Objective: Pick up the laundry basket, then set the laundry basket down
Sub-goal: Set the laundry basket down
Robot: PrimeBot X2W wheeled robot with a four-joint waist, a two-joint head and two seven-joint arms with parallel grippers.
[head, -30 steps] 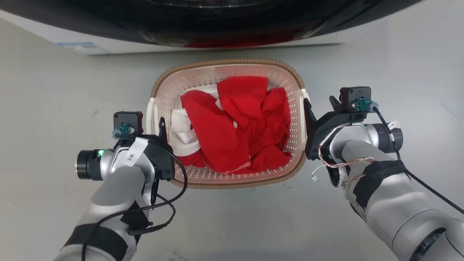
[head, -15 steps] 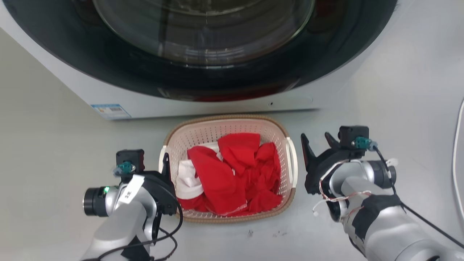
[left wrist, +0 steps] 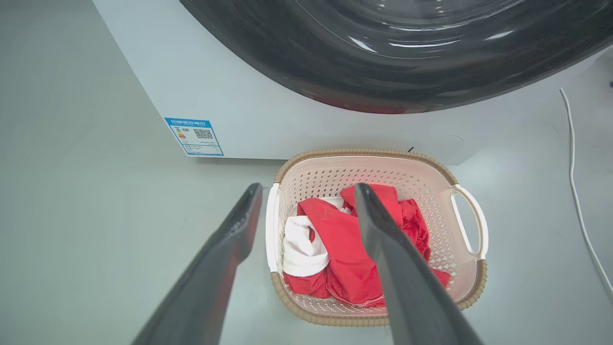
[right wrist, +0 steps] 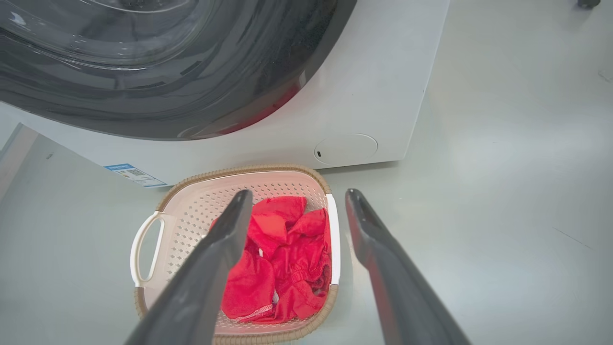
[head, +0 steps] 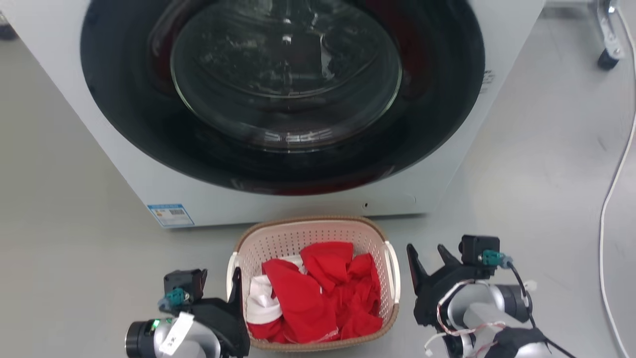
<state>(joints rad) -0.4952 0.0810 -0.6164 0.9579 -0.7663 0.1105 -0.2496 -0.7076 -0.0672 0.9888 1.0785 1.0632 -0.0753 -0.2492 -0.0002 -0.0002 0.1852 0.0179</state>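
Grey floor (head: 59, 278) all around, and the laundry basket (head: 313, 224) sits on it right in front of the washer (head: 447, 164), stuffed with red clothes (head: 318, 293) and 1 white piece (head: 258, 303). Left gripper (left wrist: 307, 191): jaws wide open, and its wrist view shows the 2 fingers either side of the near handle (left wrist: 271, 225), contact impossible to judge. Right gripper (head: 425, 251): open too, and from the head it stands just beside the right handle (head: 395, 271), a gap between them. Right wrist view picks up a round flap (right wrist: 346, 148) low on the washer. Head view adds a white cable (head: 613, 174) trailing at the right.
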